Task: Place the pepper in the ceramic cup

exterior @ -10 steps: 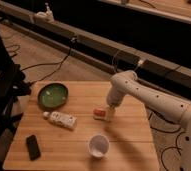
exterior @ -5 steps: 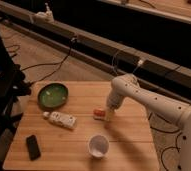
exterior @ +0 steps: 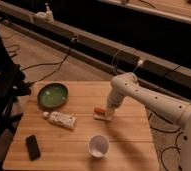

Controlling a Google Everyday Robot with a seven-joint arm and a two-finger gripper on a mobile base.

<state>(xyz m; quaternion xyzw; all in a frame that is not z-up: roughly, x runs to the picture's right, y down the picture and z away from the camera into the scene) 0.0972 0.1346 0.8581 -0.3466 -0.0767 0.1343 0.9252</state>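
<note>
Pepper (exterior: 97, 109), slim and red-orange, lies on a white object on the wooden desk (exterior: 131, 145) a little right of its middle, well in from every edge, with its right end just beside the pincer (exterior: 105, 115). The pincer points down at the desk surface right next to the pepper, on the end of a white arm (exterior: 139, 95) that comes in from the right and bends over the back-right part of the desk; I cannot tell whether the pincer is wide, narrow or holding anything, nor whether it touches the pepper. The ceramic cup (exterior: 98, 145) stands upright, mouth up, near the front edge and slightly left of the pepper, apart from it, with a band of bare wood between the two. The front-right part of the desk, to the right of the cup, is open wood out to the right edge. A green bowl (exterior: 52, 95) sits close to the back-left edge. A pale bottle (exterior: 61, 119) lies slanted just in front of the bowl, left of the pepper and apart from it. A black object (exterior: 33, 147) lies near the front-left corner, well apart from the cup. Cables (exterior: 49, 64) trail over the floor behind the desk.
</note>
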